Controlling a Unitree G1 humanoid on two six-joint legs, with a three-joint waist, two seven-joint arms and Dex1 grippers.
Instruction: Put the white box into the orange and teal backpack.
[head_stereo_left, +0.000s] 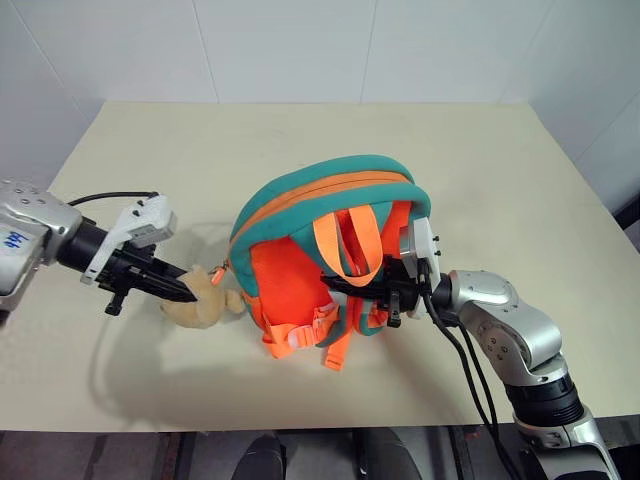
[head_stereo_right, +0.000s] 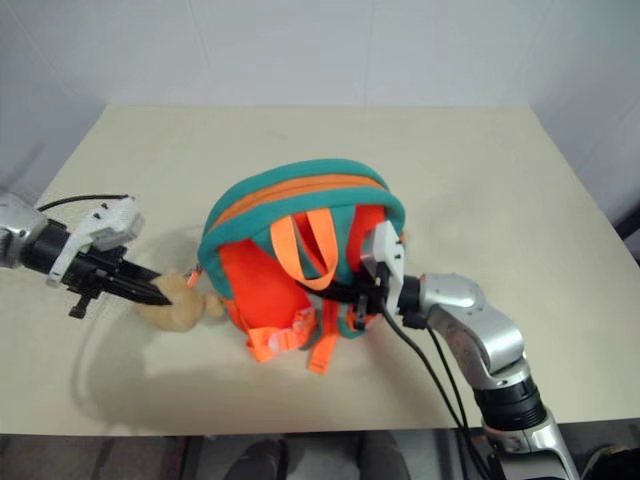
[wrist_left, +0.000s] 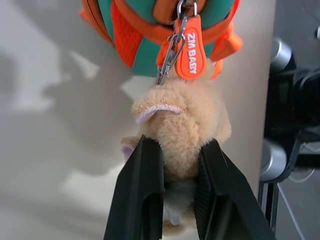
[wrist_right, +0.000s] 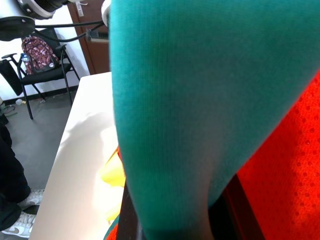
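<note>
The orange and teal backpack (head_stereo_left: 300, 220) stands upright in the middle of the table (head_stereo_left: 500, 180), its straps facing me. A beige plush ball (wrist_left: 185, 125) hangs from the chain of its orange zipper pull (wrist_left: 191, 55) and is held up off the table by my left gripper at the backpack's left side. My left gripper (head_stereo_left: 185, 290) comes in from the left and is shut on this plush ball, with the black fingers (wrist_left: 140, 190) pressing into the fur. My right gripper (head_stereo_left: 345, 285) reaches in from the right and is shut on a teal strap (wrist_right: 175, 125) at the backpack's back. The white box is out of view.
Pale walls close off the table's far side and right side. Black cables (head_stereo_left: 470, 370) run along my right arm near the table's front edge. Beyond the table, the right wrist view shows a chair with a patterned bag (wrist_right: 37, 55) and a person's shoes (wrist_right: 20, 225).
</note>
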